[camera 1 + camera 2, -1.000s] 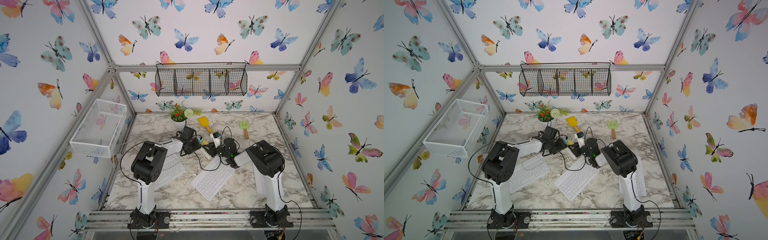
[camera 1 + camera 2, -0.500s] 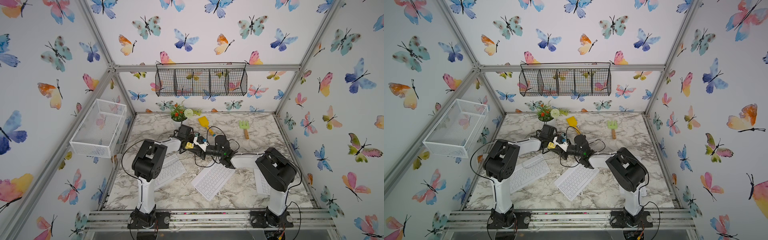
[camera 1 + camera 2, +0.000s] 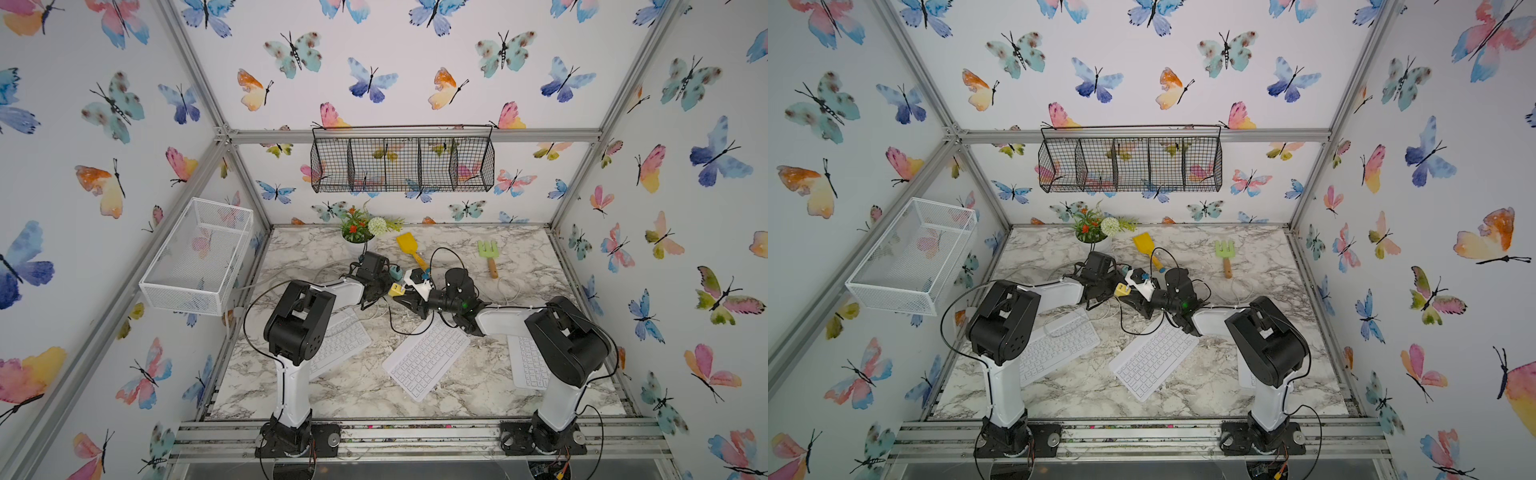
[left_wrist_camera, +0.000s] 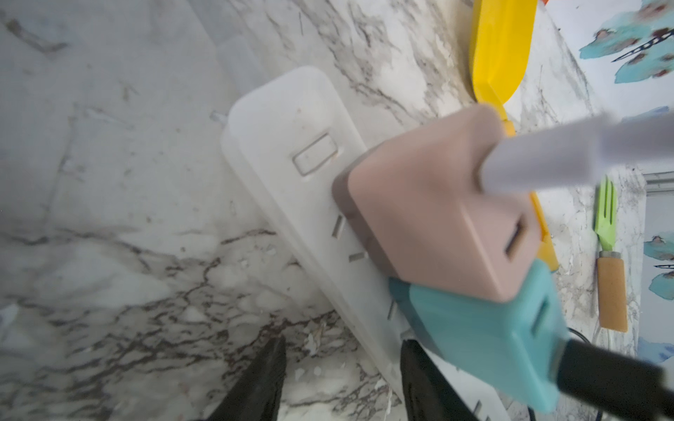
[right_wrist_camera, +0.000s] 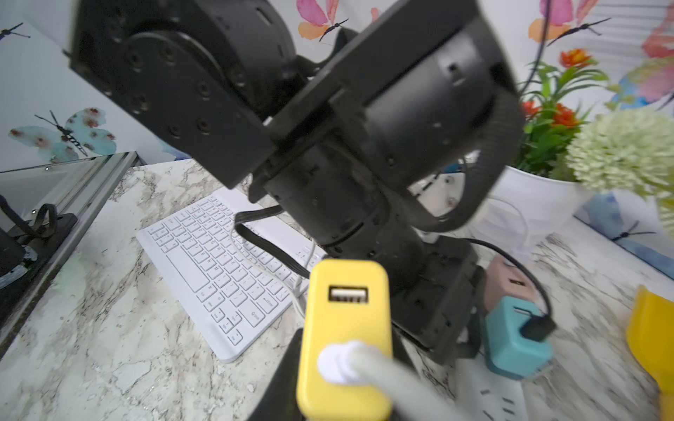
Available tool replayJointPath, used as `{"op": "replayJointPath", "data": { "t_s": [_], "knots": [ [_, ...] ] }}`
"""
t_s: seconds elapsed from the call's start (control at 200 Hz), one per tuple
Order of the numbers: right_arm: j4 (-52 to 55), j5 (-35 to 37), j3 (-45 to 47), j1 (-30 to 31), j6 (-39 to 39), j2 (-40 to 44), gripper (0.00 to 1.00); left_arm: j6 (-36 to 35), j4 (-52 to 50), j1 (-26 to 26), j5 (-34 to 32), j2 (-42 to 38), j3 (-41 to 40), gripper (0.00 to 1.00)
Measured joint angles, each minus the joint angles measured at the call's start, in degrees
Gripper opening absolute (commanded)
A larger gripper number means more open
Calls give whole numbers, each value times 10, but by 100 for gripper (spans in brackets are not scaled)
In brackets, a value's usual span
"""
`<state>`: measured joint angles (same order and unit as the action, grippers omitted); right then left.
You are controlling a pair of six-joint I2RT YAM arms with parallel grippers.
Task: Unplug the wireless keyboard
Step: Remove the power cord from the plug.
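Three white keyboards lie on the marble table: one at the left (image 3: 345,343), one in the middle (image 3: 426,357), one at the right (image 3: 528,365) under the right arm. My right gripper (image 5: 344,368) is shut on a yellow charger (image 5: 346,328) with a white cable in it, above the white power strip (image 5: 492,397). Its prongs are out of the strip. A pink charger (image 4: 437,218) and a teal charger (image 4: 485,335) are plugged into the strip (image 4: 291,145). My left gripper (image 4: 339,379) is open. One finger (image 4: 426,386) lies over the strip, and one (image 4: 262,382) is above the bare marble.
A yellow toy shovel (image 3: 409,247), a green toy rake (image 3: 488,255) and a flower pot (image 3: 359,232) stand behind the strip. Black and white cables loop around both wrists. A white wire basket (image 3: 199,253) hangs on the left wall and a black one (image 3: 403,160) on the back wall.
The right arm has risen higher over the table. The yellow charger has risen with it. The left arm has barely moved.
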<state>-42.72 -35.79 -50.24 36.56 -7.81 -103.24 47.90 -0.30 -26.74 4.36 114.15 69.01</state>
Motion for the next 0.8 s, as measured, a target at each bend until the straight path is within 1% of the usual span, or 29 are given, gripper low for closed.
{"op": "replayJointPath", "data": {
  "t_s": [0.305,0.511,0.796],
  "knots": [
    [66,7,10,-66,36,52,17,-6,-54,0,34,-30,-6,60],
    [86,19,27,-82,58,76,18,-17,-64,0,61,-54,-4,61],
    [115,17,-10,-102,71,93,18,-47,-64,0,106,-65,19,63]
  ]
}}
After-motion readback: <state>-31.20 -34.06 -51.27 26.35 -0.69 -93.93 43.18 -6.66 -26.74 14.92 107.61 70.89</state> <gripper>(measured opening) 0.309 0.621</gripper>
